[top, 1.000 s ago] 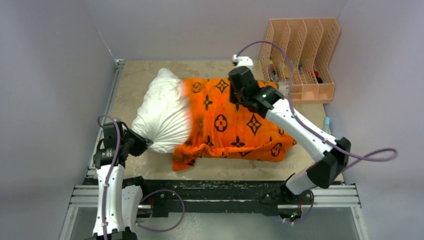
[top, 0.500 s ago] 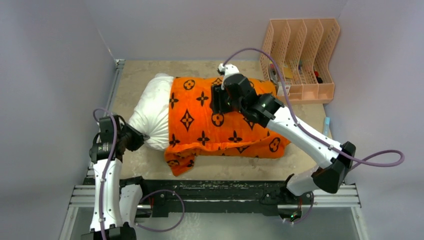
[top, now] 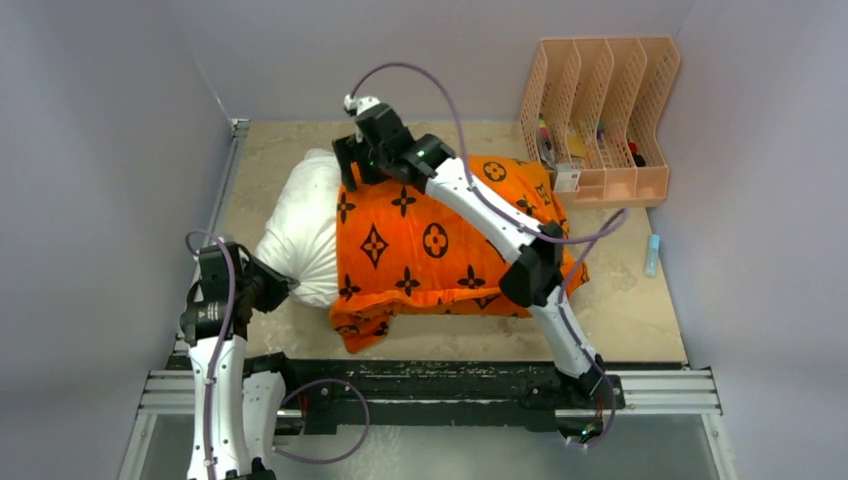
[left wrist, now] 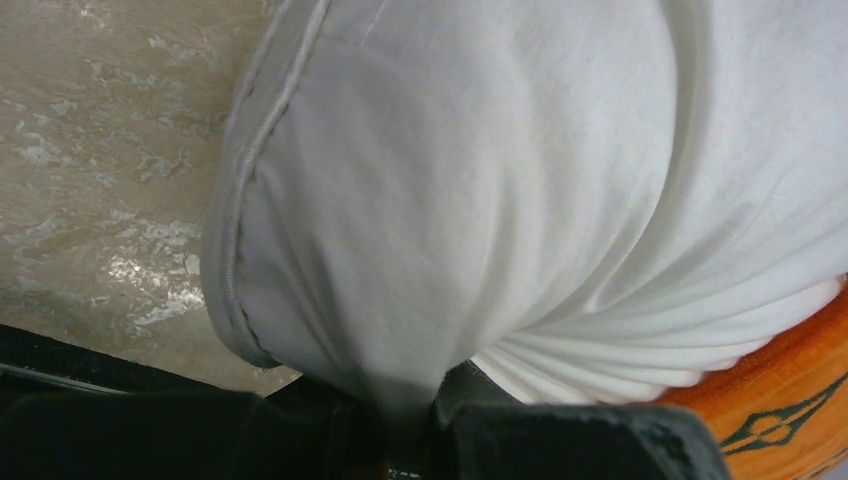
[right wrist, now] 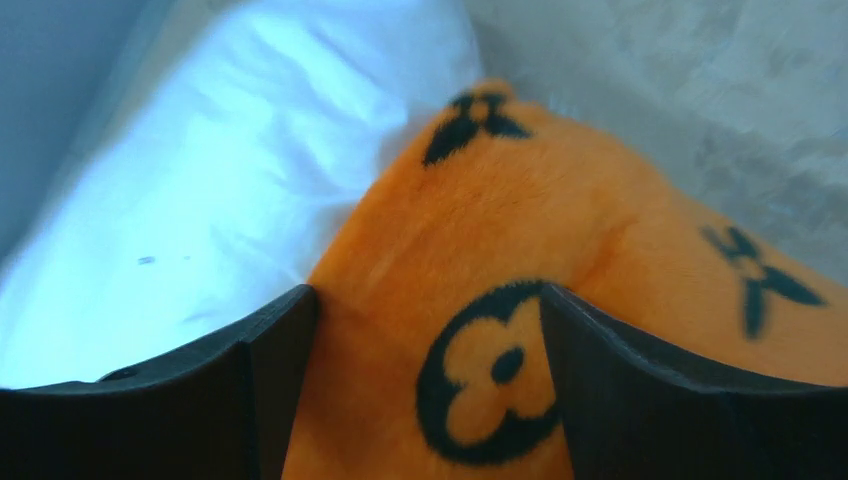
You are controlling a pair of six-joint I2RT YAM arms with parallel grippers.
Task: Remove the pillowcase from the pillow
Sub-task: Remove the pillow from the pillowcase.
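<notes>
At the pillow (top: 305,215) corner, left hand (left wrist: 410,425) clamps fabric; right hand (right wrist: 430,320) spread above pillowcase (top: 430,240) edge.

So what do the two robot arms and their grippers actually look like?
The left arm and right arm have white tubular links with black joint housings. A thin purple cable runs along each. The right arm shows a small green light. The left gripper and right gripper have matte black fingers.
</notes>
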